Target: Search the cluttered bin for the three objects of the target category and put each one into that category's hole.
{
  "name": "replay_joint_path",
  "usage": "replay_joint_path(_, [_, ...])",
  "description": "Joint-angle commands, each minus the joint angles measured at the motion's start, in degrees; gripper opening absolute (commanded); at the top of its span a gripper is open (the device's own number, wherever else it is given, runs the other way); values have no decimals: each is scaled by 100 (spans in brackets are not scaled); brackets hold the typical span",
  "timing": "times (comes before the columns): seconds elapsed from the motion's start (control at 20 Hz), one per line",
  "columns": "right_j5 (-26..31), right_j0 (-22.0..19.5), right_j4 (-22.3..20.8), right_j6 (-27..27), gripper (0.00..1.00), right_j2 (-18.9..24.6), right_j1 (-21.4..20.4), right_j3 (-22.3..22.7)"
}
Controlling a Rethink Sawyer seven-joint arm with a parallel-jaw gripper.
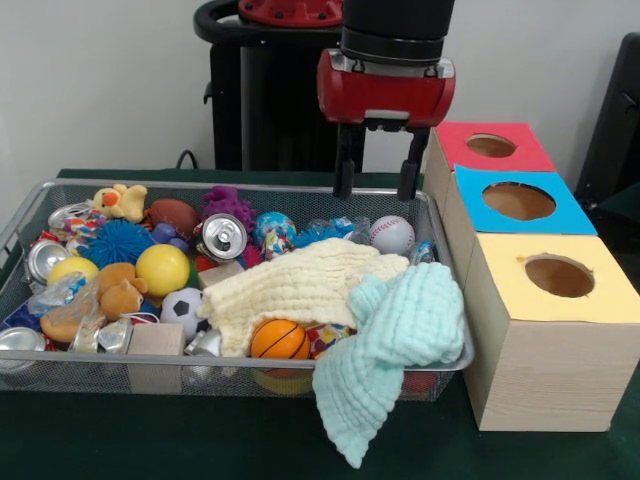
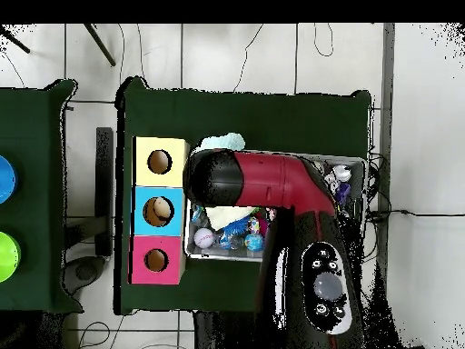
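The silver mesh bin (image 1: pixel 240 187) is full of clutter. A yellow plush duck (image 1: pixel 122 200) lies at its far left corner. A tan-orange teddy bear (image 1: pixel 118 291) lies at the left, near a yellow ball. No orange black-striped toy shows. My gripper (image 1: pixel 375 177) hangs open and empty above the bin's far rim, towards the right, left of the boxes. The red-topped box's hole (image 1: pixel 491 146) is the farthest of the three holes, and it also shows in the overhead view (image 2: pixel 156 261). In the overhead view my arm (image 2: pixel 263 182) covers most of the bin (image 2: pixel 227 255) and hides the gripper.
A cream cloth (image 1: pixel 300 285) and a mint cloth (image 1: pixel 400 335) cover the bin's right half; the mint one hangs over the front rim. An orange basketball (image 1: pixel 279 340), a baseball (image 1: pixel 391 234), cans and balls lie about. The blue hole (image 1: pixel 518 201) and yellow hole (image 1: pixel 559 276) sit nearer the camera.
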Motion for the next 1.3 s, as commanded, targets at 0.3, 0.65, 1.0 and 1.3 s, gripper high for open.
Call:
replay_joint_path(0.3, [-196,-341,57,686,100,-8,63,389])
replay_joint_path(0.65, [-274,-716,-23,265,100,205,78,443])
replay_joint_path(1.0, [-388,-1244,-137,-221,100,512,139,548])
replay_joint_path(1.3, [-457,-1512,-262,-364,100,639,72,681])
